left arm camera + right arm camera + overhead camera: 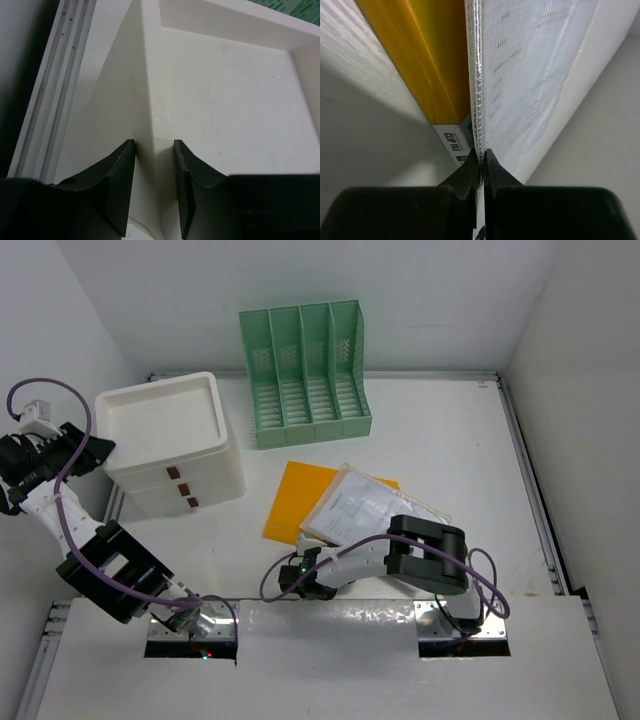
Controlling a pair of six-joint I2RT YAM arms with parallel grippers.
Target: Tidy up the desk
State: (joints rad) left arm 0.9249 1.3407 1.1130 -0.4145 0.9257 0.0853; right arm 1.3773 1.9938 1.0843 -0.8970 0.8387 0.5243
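Desk (pixel 450 440) beneath right fingers (pixel 464 181), seemingly pinching document sleeve (pixel 520 75).

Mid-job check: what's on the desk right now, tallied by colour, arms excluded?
White: 1, the drawer box
Green: 1, the file rack
Orange: 1, the clip file
Clear: 1, the document pouch
Total on the desk: 4

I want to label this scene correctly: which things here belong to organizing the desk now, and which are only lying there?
In hand: desk; clear document pouch, pinched by right gripper; white drawer box, rim between left gripper's open fingers.
Lying about, untouched: orange clip file; green file rack.
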